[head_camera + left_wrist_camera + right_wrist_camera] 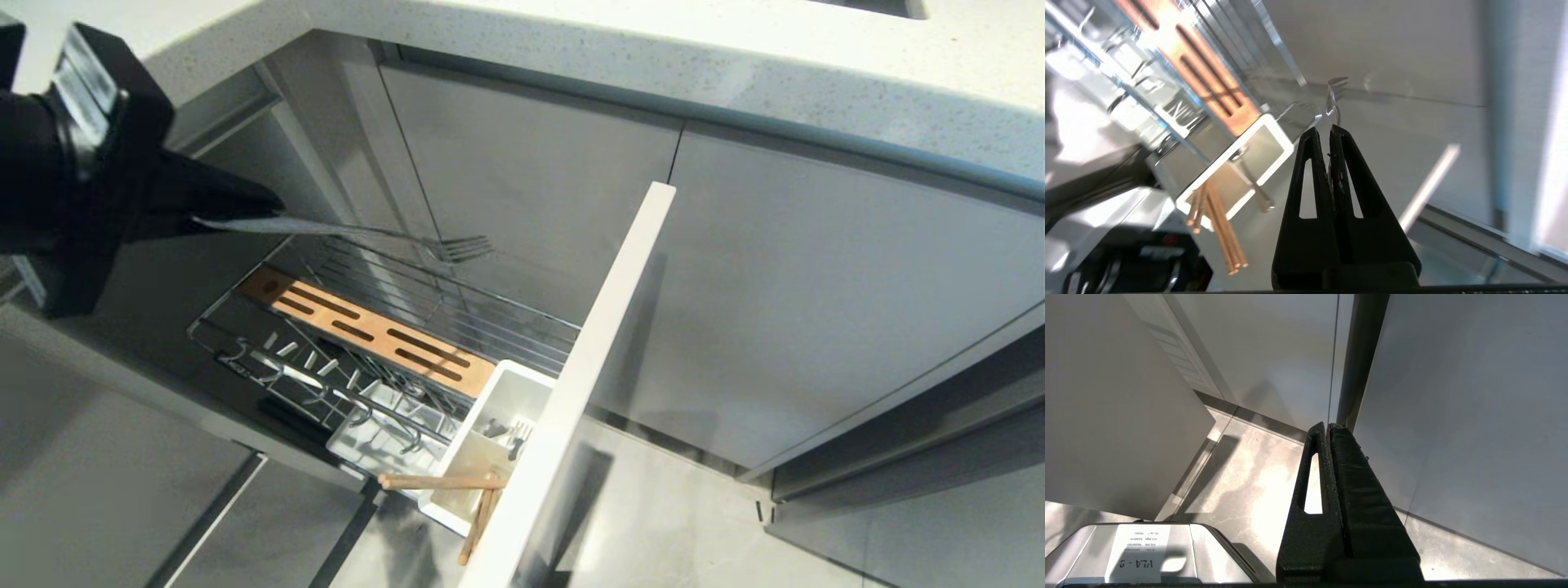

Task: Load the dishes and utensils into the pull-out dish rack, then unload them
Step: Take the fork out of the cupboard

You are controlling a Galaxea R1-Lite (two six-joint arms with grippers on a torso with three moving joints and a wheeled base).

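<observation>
My left gripper (273,214) is shut on the handle of a slim grey metal fork (384,233), held almost level above the pull-out dish rack (457,318). Its tines (1337,87) point toward the cabinet doors. In the left wrist view, the gripper (1323,130) pinches the thin handle between its fingertips. The rack's white caddy (522,384) holds light-wood chopsticks (441,482) leaning out over its rim, and another metal utensil (1253,190). The dishes are out of view. My right gripper (1327,425) hangs shut and empty near the floor.
The rack's wooden slotted strip (367,331) lies along the wire basket. Its tall pale front panel (588,367) stands out into the aisle. Grey cabinet doors (816,310) sit under a speckled worktop (735,57). A white drip tray (359,445) lies below the wire hooks.
</observation>
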